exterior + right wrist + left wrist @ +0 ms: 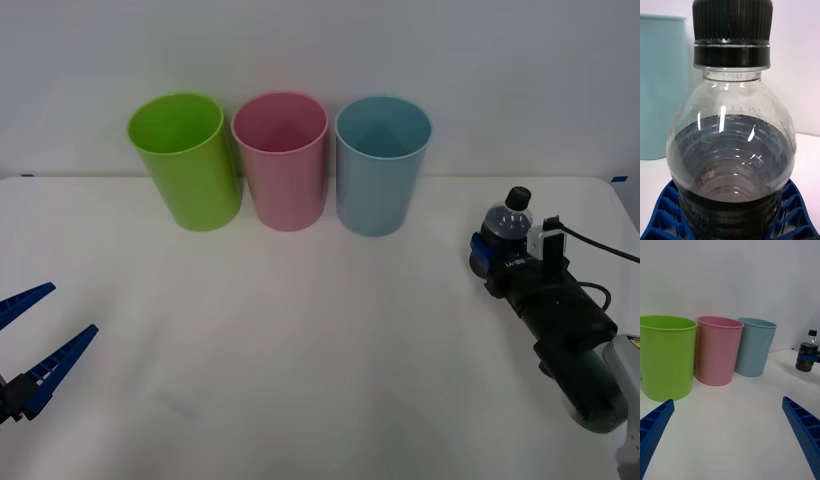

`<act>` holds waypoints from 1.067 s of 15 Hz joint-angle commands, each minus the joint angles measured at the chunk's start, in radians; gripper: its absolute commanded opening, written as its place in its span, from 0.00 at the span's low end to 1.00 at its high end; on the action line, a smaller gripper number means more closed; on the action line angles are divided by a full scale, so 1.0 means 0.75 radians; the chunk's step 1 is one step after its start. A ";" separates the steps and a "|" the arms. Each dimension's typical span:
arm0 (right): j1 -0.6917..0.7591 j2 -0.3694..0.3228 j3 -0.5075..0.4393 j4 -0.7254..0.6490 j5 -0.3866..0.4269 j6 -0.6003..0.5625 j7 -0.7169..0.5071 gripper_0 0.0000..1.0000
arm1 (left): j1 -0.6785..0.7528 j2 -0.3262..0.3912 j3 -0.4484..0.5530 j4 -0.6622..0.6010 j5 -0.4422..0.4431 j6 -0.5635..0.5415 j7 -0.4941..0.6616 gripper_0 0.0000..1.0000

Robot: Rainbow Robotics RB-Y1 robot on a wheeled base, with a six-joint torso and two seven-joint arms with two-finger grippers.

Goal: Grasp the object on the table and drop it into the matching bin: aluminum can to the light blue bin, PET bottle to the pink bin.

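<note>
Front view: a white table (320,380) w/ three tall plastic bins standing upright in a row at the far side, by a pale wall. From the robot's left to right: lime green bin (184,160), pink bin (281,158), light blue bin (381,164). Pink and blue nearly touch; green leans slightly and sits just beside pink.

The PET bottle (507,226) is upright at the table's right side, near the blue bin but apart from it. It's small, clear, w/ dark contents and a black cap, much shorter than the bins. The right gripper (492,255) reaches in from the right edge on a black arm, and its blue ribbed fingers (662,213) are clamped on the bottle's lower body, one on each side.

Right wrist view: bottle seen close up, dark liquid up to approx the shoulder, cap ridged, blue fingers hugging the body on both sides; light blue bin behind it.

The left gripper (30,335) is raised at the table's left edge, well apart from the bins and bottle, fingers spread wide, holding nothing. Left wrist view: its two blue fingers at the corners, the three bins ahead, and the bottle farther off w/ a blue band of the other gripper around its middle.
</note>
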 commanded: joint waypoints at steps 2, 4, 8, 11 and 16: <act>0.150 -0.083 0.090 -0.212 -0.075 -0.070 -0.029 0.00 | 0.000 0.000 0.000 0.000 0.000 0.000 0.000 1.00; 0.215 -0.110 0.112 -0.317 -0.099 -0.104 -0.041 0.00 | 0.000 0.000 0.000 0.000 0.000 0.000 0.000 1.00; 0.325 -0.138 0.129 -0.489 -0.132 -0.215 -0.078 0.00 | 0.000 0.000 0.000 0.000 0.000 0.000 0.000 1.00; 0.385 -0.157 0.137 -0.619 -0.136 -0.297 -0.164 0.00 | 0.000 0.000 0.000 0.000 0.000 0.000 0.000 1.00; 0.401 -0.228 0.161 -0.842 -0.126 -0.338 -0.444 0.00 | 0.000 0.000 0.000 0.000 0.000 0.000 0.000 1.00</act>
